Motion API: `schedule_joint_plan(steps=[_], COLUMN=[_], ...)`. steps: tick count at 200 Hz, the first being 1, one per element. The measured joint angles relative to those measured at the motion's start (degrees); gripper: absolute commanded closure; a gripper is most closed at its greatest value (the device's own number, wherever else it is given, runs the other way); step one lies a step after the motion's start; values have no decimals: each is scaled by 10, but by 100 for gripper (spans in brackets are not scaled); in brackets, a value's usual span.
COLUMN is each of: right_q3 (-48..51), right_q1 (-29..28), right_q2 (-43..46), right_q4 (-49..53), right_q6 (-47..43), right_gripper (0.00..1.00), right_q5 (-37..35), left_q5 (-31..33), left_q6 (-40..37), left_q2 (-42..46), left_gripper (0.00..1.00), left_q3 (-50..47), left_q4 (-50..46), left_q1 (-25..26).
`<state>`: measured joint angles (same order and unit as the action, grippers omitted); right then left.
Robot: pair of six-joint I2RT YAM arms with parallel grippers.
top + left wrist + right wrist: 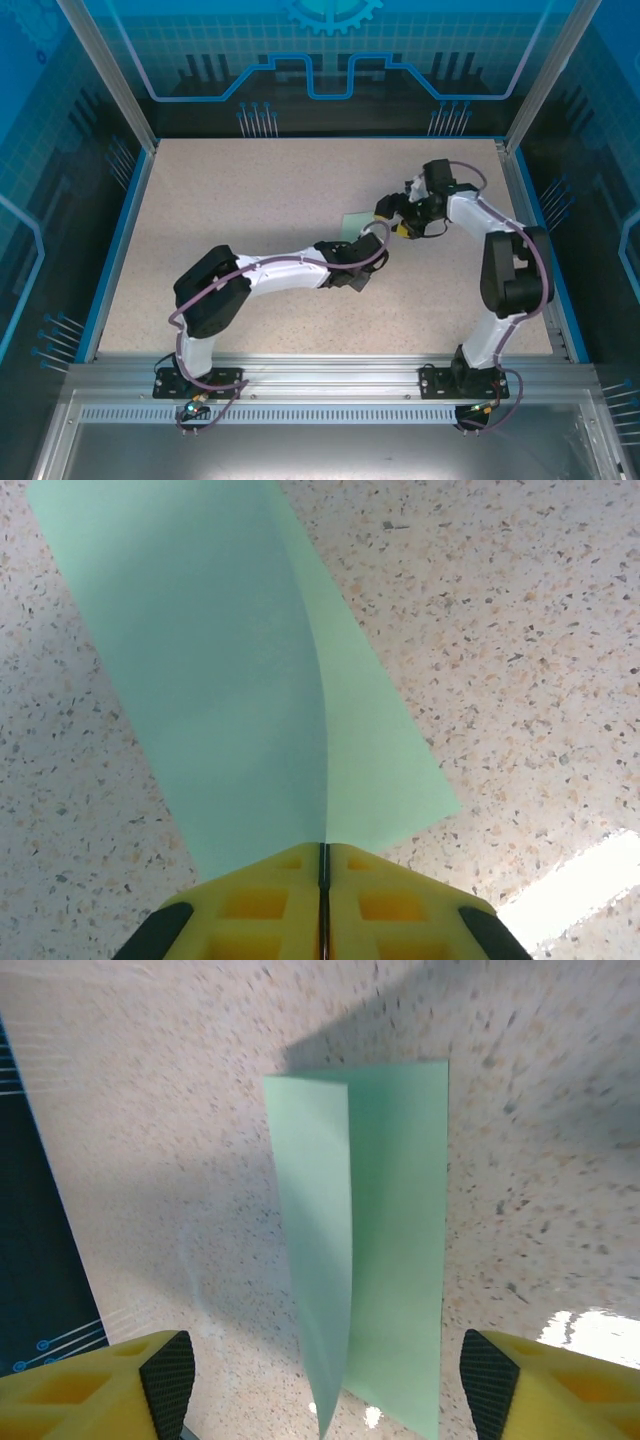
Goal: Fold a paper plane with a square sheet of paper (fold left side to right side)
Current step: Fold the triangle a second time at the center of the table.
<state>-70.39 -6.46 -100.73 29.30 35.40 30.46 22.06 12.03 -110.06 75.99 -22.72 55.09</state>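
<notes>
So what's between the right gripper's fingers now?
In the right wrist view, the half-folded square sheet of paper runs down the gap of the open right gripper, touching neither finger.

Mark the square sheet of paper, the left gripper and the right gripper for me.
square sheet of paper (395,1230): right wrist view, flat right-hand panel.
left gripper (323,880): left wrist view, seam between the shut yellow fingers.
right gripper (327,1385): right wrist view, midway between the spread fingertips.

bright even light, soft shadows on the table (250,200), white glare patches, right wrist view blurred
</notes>
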Motion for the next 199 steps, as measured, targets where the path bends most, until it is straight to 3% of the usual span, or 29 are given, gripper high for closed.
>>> schedule_joint_plan(steps=[59,86,136,199], right_q3=[133,199,225,215], right_q1=[6,-16,-72,-104], right_q2=[83,81,45,-3], right_q4=[-39,-69,-123,-133], right_q6=[-33,-28,-24,-23], right_gripper=[69,80,86,86], right_q5=[39,48,51,16], left_q5=[-122,-171,-217,-224], left_q6=[-2,-2,-13,-25], left_q2=[28,29,30,30], left_gripper=[89,89,88,88], left_q3=[-20,-32,-38,-38], left_q4=[20,28,29,19], left_q1=[-55,-78,-104,-120])
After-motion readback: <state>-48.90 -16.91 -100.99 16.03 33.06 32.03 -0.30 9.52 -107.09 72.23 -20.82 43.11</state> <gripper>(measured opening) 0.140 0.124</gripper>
